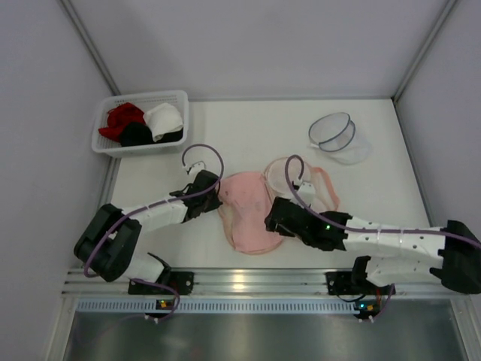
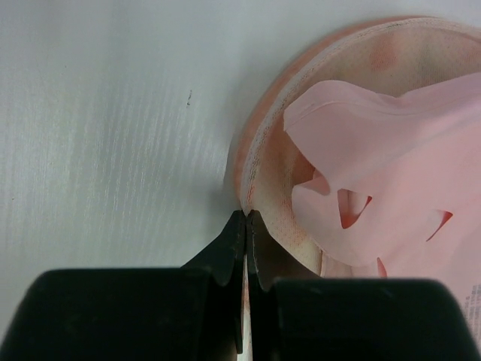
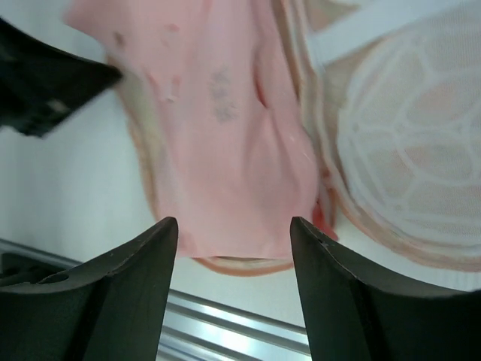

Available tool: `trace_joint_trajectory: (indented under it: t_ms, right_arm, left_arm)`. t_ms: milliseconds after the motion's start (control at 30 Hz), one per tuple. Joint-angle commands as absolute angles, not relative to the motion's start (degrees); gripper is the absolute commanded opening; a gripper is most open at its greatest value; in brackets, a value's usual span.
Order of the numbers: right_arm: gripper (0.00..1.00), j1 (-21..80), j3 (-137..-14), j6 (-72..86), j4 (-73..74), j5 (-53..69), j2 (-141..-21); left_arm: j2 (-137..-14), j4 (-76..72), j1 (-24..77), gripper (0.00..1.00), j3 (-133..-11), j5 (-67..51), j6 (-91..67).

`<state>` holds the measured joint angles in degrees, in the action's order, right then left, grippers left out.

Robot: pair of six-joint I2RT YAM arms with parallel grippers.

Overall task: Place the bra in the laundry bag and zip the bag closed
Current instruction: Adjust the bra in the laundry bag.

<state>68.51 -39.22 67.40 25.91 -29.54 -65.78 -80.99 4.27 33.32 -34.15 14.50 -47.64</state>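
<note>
White tabletop (image 1: 248, 128) fills the scene, closed in by plain grey walls. Well to the left of the laundry bag (image 1: 319, 184) and further back stands a white slatted plastic basket (image 1: 105, 143) with red, black and white garments heaped in it. At the bag's left rim the left gripper (image 2: 246, 219) has its black fingers pressed together, seemingly pinching the stitched peach edge.

The bag lies opened like a clamshell. Its left half is covered by the bra (image 1: 244, 212), soft, pale pink and smooth, a thin, flat-lying cloth with small slits, spread about as wide as the rim. Over the bag's near edge the right gripper (image 3: 233, 226) hangs with its jaws apart, holding nothing. The bag's right half lies bare, a peach mesh dome with a pale flower pattern and a ring-like rim. Behind the bag and to its right sits a round, see-through mesh pouch (image 1: 337, 135).

By the look of it, the bra is laid in place. Folding the lid over and zipping it shut remain.
</note>
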Motion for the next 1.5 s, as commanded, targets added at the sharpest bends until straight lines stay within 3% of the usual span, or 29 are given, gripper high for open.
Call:
trace_joint_trajectory:
  t_ms: [0, 100, 267, 433, 900, 1133, 1467]
  right_arm:
    - [0.63, 68.0, -47.0, 57.9, 30.4, -35.1, -59.7]
    - [0.59, 64.3, -48.6, 52.8, 30.5, -34.1, -58.3]
    - [0.44, 59.5, -45.2, 54.2, 32.9, -24.4, -57.4]
    - [0.44, 61.3, -36.5, 59.3, 26.4, -18.0, -59.1]
    - [0.39, 62.7, -36.2, 59.1, 12.7, -16.4, -73.1]
    - [0.13, 62.8, -34.5, 57.6, 5.4, -16.7, -75.5]
    - [0.08, 61.8, -32.0, 51.4, -1.2, -19.3, -74.4]
  left_arm:
    - [-79.1, 6.2, 33.3, 0.00, -37.4, 13.4, -43.5]
    - [-79.3, 7.3, 33.3, 0.00, -38.3, 13.4, -42.5]
    - [-79.1, 7.3, 33.3, 0.00, -38.4, 12.4, -42.3]
    - [-80.1, 7.3, 33.3, 0.00, -38.6, 12.0, -42.7]
    - [-78.7, 7.3, 33.3, 0.00, -37.0, 11.9, -43.1]
    - [-78.7, 7.3, 33.3, 0.00, -36.8, 11.8, -43.3]
    - [-78.0, 7.3, 33.3, 0.00, -36.4, 11.8, -43.1]
